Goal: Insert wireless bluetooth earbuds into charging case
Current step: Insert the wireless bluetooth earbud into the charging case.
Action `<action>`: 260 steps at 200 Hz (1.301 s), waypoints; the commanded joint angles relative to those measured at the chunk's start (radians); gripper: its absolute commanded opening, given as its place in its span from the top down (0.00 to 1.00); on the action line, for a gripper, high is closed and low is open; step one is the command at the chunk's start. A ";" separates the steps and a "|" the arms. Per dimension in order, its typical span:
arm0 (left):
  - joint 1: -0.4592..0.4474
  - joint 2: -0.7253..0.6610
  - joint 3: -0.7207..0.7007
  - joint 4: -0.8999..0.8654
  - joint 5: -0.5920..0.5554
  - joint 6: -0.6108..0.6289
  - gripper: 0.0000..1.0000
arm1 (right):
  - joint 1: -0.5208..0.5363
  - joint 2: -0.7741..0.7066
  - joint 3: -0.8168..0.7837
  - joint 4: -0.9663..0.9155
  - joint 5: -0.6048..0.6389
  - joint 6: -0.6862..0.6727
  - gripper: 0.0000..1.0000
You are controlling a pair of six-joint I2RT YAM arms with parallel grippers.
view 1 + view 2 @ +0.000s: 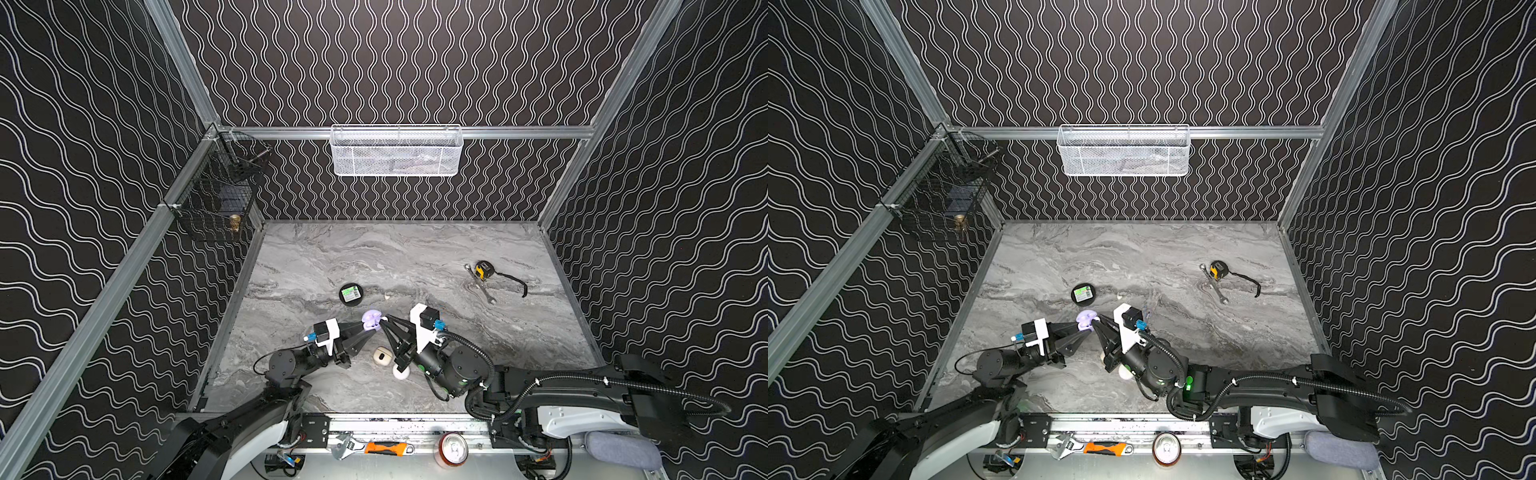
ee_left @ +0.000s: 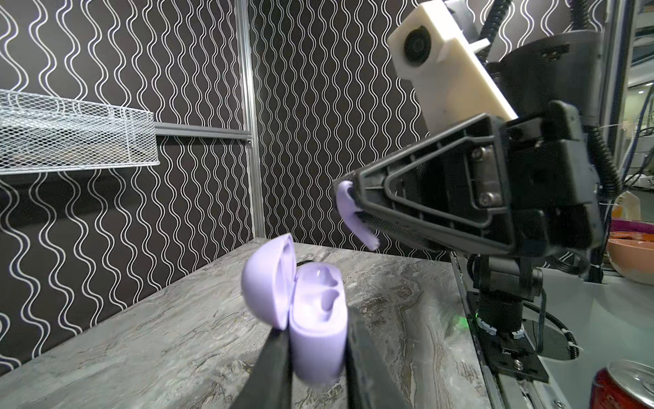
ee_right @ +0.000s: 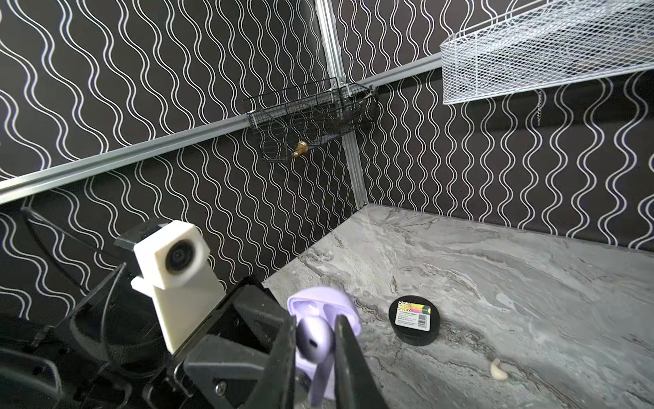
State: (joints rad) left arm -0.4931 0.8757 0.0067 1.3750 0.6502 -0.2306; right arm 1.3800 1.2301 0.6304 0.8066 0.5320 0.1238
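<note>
My left gripper (image 2: 316, 333) is shut on the body of a lilac charging case (image 2: 311, 318), held above the table with its lid open and both wells showing empty. My right gripper (image 3: 314, 329) is shut on the head of a lilac earbud (image 3: 313, 340), stem pointing down. In the left wrist view that earbud (image 2: 350, 212) hangs a little above and beside the open case, apart from it. In both top views the two grippers (image 1: 368, 328) (image 1: 384, 320) meet at the case (image 1: 371, 319) (image 1: 1086, 319). A cream earbud (image 1: 387, 296) (image 3: 498, 368) lies loose on the table.
A cream case (image 1: 381, 356) and a white case (image 1: 401, 372) lie under the right arm. A black puck (image 1: 351, 294) sits just beyond the grippers. A tape measure (image 1: 483, 269) and wrench (image 1: 484, 289) lie far right. A white mesh basket (image 1: 395, 151) and a black wire basket (image 1: 216, 195) hang on the walls.
</note>
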 commanded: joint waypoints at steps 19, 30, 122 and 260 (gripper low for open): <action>-0.018 -0.033 0.002 -0.035 -0.001 0.042 1.00 | 0.001 0.025 0.012 0.087 -0.034 -0.033 0.84; -0.020 -0.036 0.001 -0.035 -0.001 0.044 1.00 | 0.001 0.025 0.010 0.096 -0.042 -0.036 0.84; -0.021 -0.038 0.003 -0.043 -0.003 0.046 1.00 | 0.001 0.032 -0.002 0.114 -0.045 -0.044 0.84; -0.023 -0.051 0.006 -0.064 -0.012 0.045 1.00 | 0.001 0.116 0.027 0.172 0.001 -0.117 0.85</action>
State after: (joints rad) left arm -0.5156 0.8257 0.0067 1.2984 0.6388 -0.1989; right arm 1.3800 1.3399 0.6643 0.9039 0.5117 0.0334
